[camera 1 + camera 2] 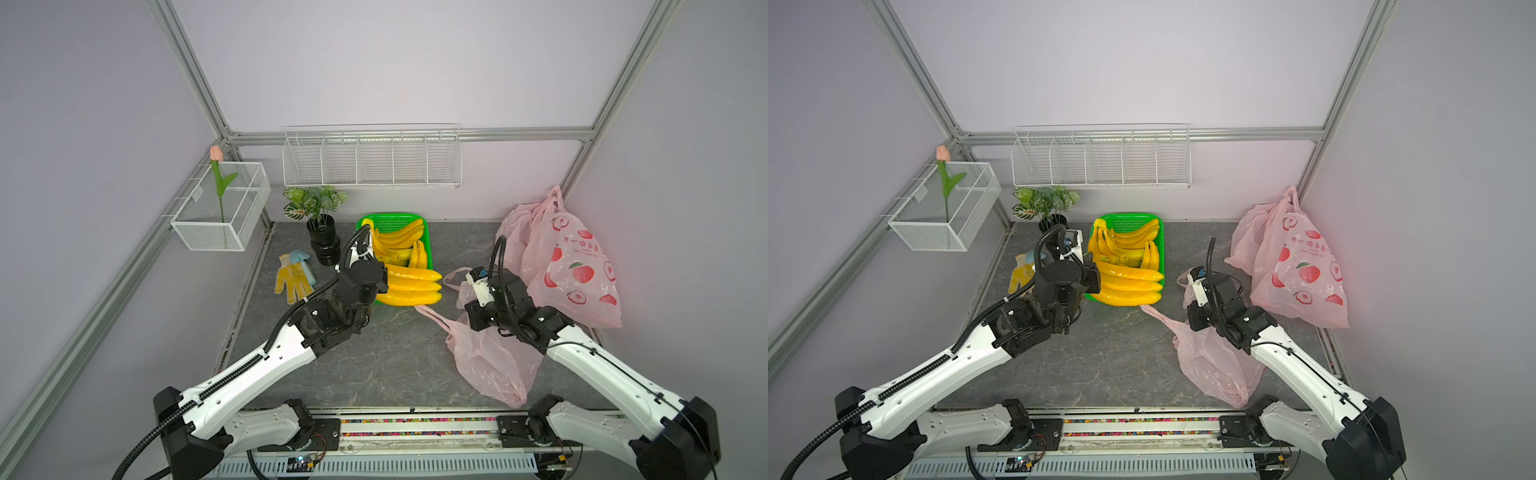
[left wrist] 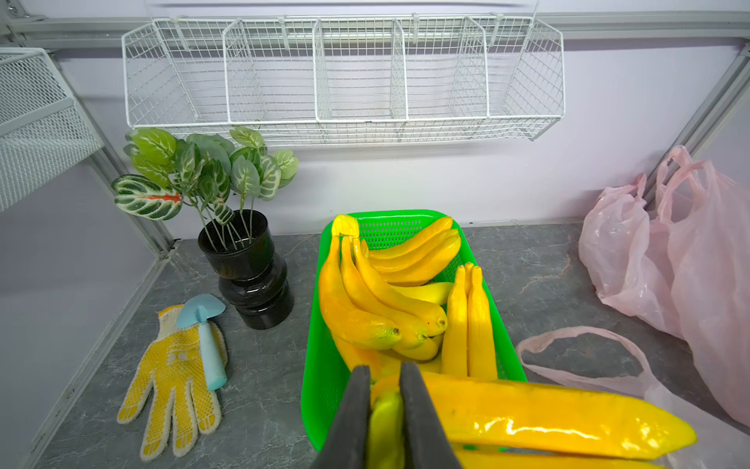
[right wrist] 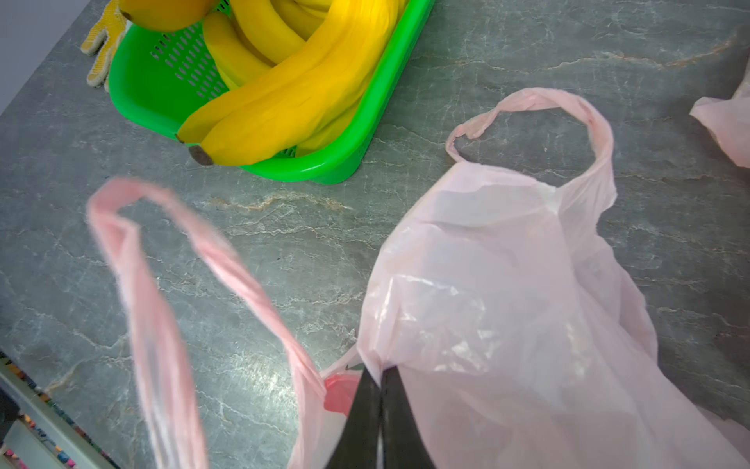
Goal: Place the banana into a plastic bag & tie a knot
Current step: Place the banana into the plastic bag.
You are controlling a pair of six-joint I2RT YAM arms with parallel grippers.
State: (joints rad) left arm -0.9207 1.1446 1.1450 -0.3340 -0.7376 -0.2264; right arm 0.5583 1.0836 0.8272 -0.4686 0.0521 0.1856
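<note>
A bunch of long yellow bananas point(image 2: 548, 418) is held in the air over the front end of the green basket point(image 2: 320, 365), and in both top views it shows at the basket's near edge point(image 1: 411, 284) point(image 1: 1129, 284). My left gripper point(image 2: 385, 368) is shut on the greenish stem end of this bunch. A thin pink plastic bag point(image 3: 507, 304) hangs from my right gripper down to the grey table point(image 1: 490, 361), its two handles point(image 3: 568, 109) spread toward the basket. My right gripper point(image 3: 381, 371) is shut on the bag's rim between the handles, and its fingers are hidden under the wrist in the top views.
More bananas point(image 1: 399, 241) fill the basket's back. A black vase with a plant point(image 1: 324, 245) and a yellow glove point(image 1: 293, 278) with a blue trowel point(image 1: 305, 266) lie left of it. Filled pink bags point(image 1: 577, 270) stand at the back right. White wire racks point(image 1: 372, 160) hang on the walls.
</note>
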